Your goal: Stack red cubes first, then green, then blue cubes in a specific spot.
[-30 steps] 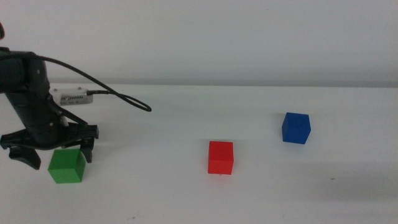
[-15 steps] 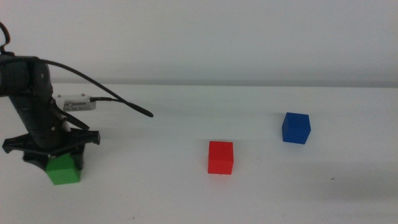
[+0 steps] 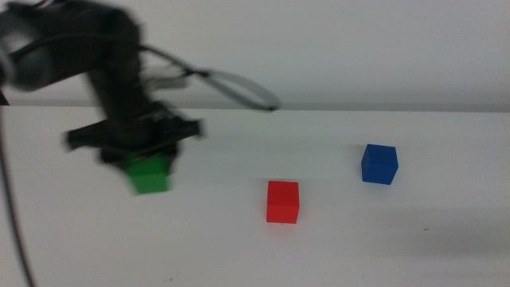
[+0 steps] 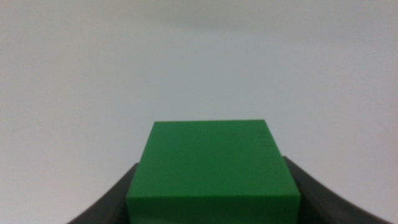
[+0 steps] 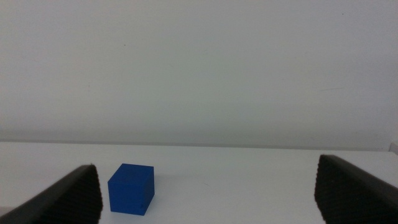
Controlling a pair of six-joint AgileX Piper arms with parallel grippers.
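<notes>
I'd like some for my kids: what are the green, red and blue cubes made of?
Hard to say for sure. The green cube, held between the left gripper's fingers, shows flat, even colour with no shine, grain or seams: probably painted wood or matte plastic. The red cube and blue cube on the white table look the same: solid, crisp-edged, matte.

The small solid green cube (image 3: 150, 174) sits between the jaws of the left gripper (image 3: 143, 159), above the white flat table (image 3: 239, 255) on its left side; the small solid red cube (image 3: 283, 202) stands on the table to the right of it, near the middle; the small solid blue cube (image 3: 378, 164) stands further right and behind; the right gripper (image 5: 205, 193) is well away from it, jaws wide apart.
</notes>
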